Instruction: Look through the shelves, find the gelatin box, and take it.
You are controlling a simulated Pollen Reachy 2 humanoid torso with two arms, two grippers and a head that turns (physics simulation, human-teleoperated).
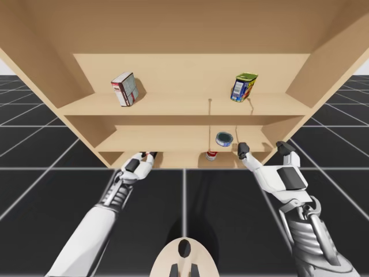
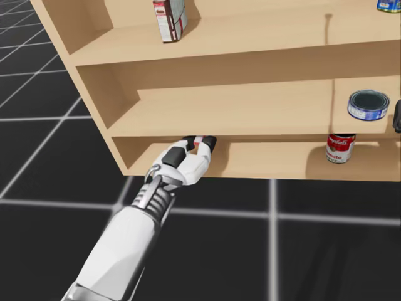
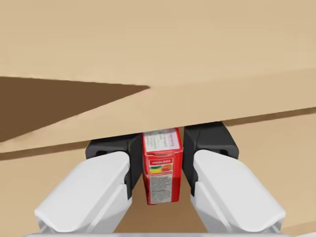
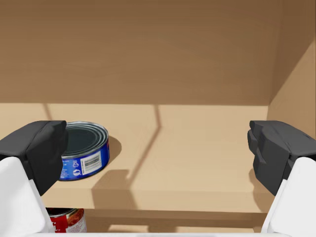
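A small red box (image 3: 162,170) with a white top stands upright between the fingers of my left gripper (image 3: 161,148), which is shut on it from both sides. This happens at the front of the bottom shelf (image 1: 173,158), under the edge of the middle board. From above, my left gripper (image 1: 147,156) reaches in at the shelf's lower left; the head view has it (image 2: 199,142) with a bit of red box (image 2: 198,140) between the tips. My right gripper (image 1: 263,150) hangs open before the middle shelf, to the right of a flat blue can (image 4: 84,148).
On the bottom shelf below the blue can (image 1: 224,138) stands a red and white can (image 1: 211,154). The top shelf carries a white and red box (image 1: 124,89) at the left and a tilted blue and yellow container (image 1: 244,87) at the right. Wooden side walls close in both ends.
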